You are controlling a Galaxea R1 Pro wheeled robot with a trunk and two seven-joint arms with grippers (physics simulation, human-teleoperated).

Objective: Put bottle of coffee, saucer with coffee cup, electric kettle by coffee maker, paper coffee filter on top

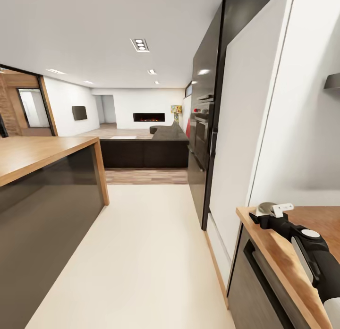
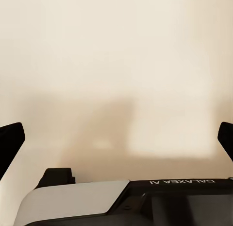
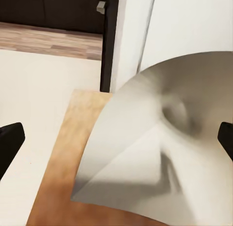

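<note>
The right pincer, at the lower right of the head view, is wide open at the paper coffee filter, a white cone resting on the end of the kitchen countertop, our table. The filter is neither in hand nor yet placed, and I see no coffee maker here, so by my guess most of the setup remains. The left pincer is spread wide, empty, over bare pale floor. A broad aisle lies between the wooden island and the table's edge.
</note>
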